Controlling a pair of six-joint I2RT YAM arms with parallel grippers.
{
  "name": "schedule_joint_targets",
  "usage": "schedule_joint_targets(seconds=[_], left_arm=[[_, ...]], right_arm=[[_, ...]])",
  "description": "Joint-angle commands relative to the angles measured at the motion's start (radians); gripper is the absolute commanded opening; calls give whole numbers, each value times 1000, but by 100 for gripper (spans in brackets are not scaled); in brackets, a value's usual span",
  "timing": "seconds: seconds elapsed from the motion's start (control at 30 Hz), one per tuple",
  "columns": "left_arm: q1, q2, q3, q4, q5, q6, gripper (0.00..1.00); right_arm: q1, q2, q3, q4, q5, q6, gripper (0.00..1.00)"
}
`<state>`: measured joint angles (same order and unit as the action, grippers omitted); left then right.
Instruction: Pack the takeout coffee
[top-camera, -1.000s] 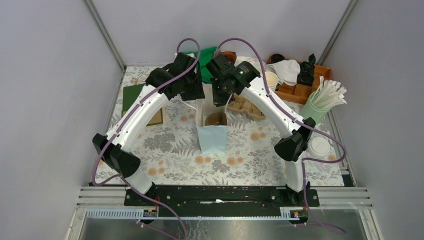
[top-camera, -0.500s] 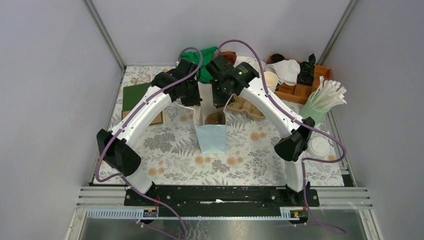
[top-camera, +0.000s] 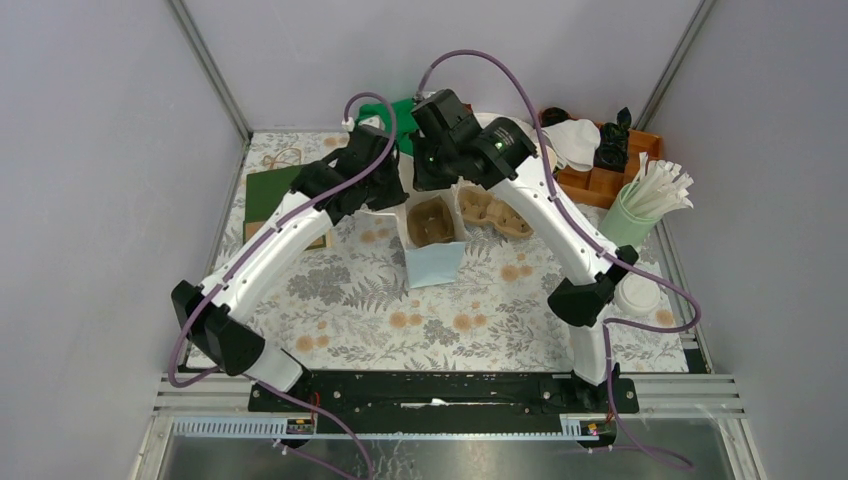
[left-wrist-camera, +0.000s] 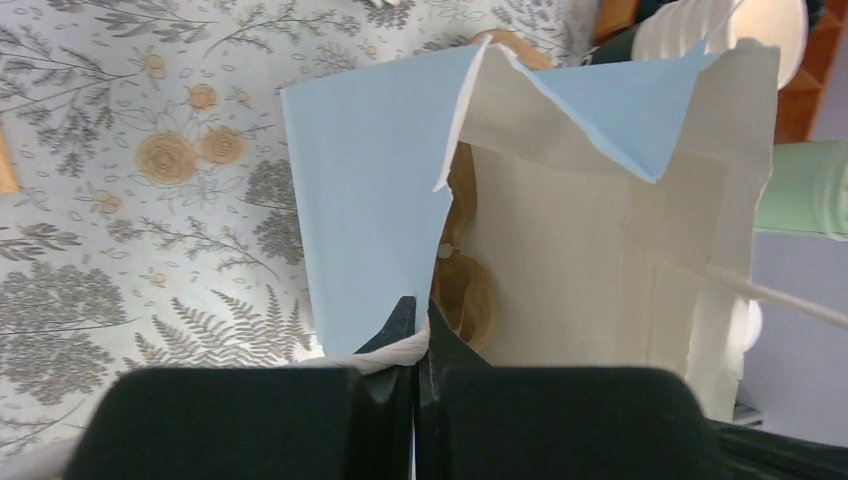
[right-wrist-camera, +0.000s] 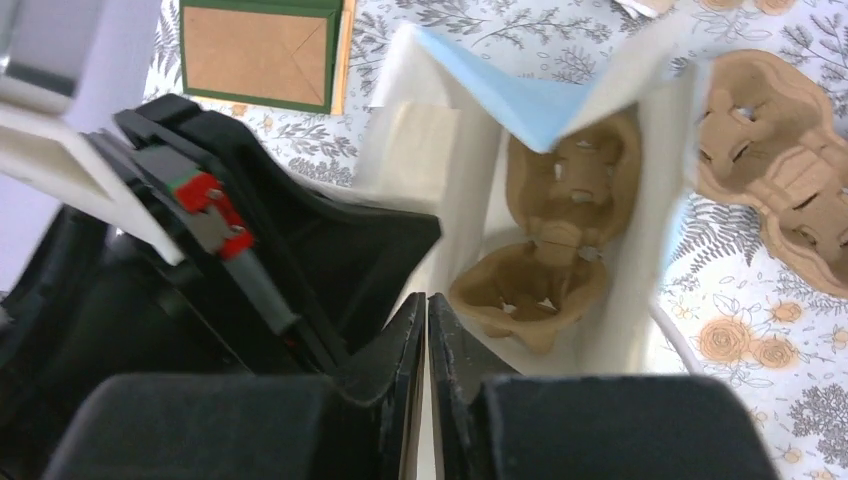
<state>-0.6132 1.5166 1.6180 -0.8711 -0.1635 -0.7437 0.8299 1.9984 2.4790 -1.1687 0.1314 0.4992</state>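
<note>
- One takeout coffee (top-camera: 640, 296) stood at the right edge of the desk (top-camera: 350, 310), well apart from the bag (top-camera: 432, 262).
- My left claw (left-wrist-camera: 418, 320) pinched the bag's handle (left-wrist-camera: 392, 356); my right claw (right-wrist-camera: 427, 305) was closed, on what I couldn't tell.
- I judged the bag was being readied; next, fetching the coffee.

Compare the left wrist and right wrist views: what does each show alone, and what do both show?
Only the left wrist view: the left claw shut on the bag's white cord handle, plus a mint-green container. Only the right wrist view: the left arm's black wrist seen from outside, and a green-edged brown card. Both: the open blue paper bag, white inside, with a pulp tray in it, on the floral cloth.
</note>
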Motion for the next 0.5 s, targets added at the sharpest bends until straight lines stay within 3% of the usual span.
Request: schedule_joint_targets(seconds=[0.0,0.3,0.47], left_arm=[[-24,-52,-42,122,-51,-72,0],[-26,-144,-156,218,-123,-129,0],[-28,-284,-315,371,-119,-144,0]], right_arm=[[44,-19,27,37,30,-46,12],[95,-7,-129,-11,152,-45,6],[94,-5,-222,-2,170,-53,5]])
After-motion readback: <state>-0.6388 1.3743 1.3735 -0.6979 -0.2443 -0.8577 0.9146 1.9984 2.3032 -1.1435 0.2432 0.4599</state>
